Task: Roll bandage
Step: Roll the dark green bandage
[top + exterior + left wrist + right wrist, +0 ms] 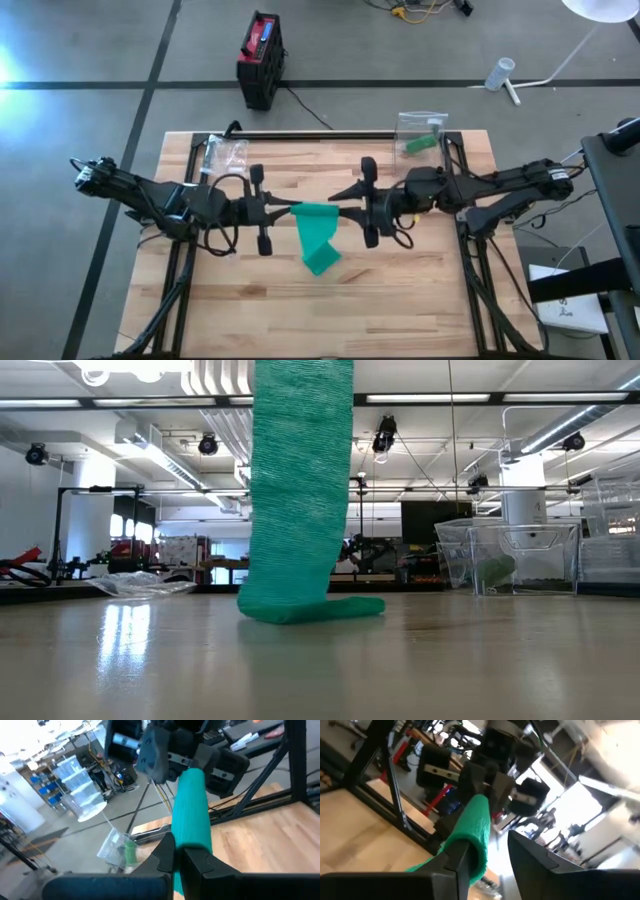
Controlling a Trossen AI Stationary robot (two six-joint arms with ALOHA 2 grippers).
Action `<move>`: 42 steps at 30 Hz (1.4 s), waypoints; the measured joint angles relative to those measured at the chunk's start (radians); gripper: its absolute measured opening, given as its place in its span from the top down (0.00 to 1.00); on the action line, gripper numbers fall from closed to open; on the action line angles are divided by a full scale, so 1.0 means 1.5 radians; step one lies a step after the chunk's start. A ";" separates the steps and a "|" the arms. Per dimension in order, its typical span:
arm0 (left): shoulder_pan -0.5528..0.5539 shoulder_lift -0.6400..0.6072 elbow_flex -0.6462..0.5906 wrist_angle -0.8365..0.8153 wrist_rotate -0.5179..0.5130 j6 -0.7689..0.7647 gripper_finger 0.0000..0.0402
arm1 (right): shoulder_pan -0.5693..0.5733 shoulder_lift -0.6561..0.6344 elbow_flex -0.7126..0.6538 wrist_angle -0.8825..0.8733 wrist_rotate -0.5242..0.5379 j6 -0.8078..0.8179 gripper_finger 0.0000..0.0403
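Bandage (318, 238) pinched by left pincer (287, 210); right pincer (338, 208) parted.

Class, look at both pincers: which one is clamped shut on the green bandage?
The left pincer, shut on the green bandage. The right pincer has its fingers apart.

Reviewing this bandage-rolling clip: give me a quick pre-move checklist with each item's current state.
1. Left gripper clamped on the green bandage: ok, jaws shut on it.
2. Right gripper gripping the bandage: not ok, jaws apart, fabric draped over one finger only.
3. Bandage stretched between both grippers above the table: ok.
4. Loose tail touching the table: ok, folded end lies on the wood in the low view.
5. Roll started: cannot tell.
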 joint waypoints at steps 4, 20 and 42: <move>0.000 0.003 0.000 -0.001 0.002 -0.055 1.00 | 0.015 0.002 0.000 0.001 -0.002 -0.085 0.68; 0.031 0.017 0.000 -0.014 0.073 -0.212 1.00 | 0.018 0.038 0.000 -0.004 -0.015 -0.110 0.86; 0.034 -0.007 -0.001 -0.027 0.080 -0.156 1.00 | 0.016 0.026 0.000 0.002 0.112 0.069 0.76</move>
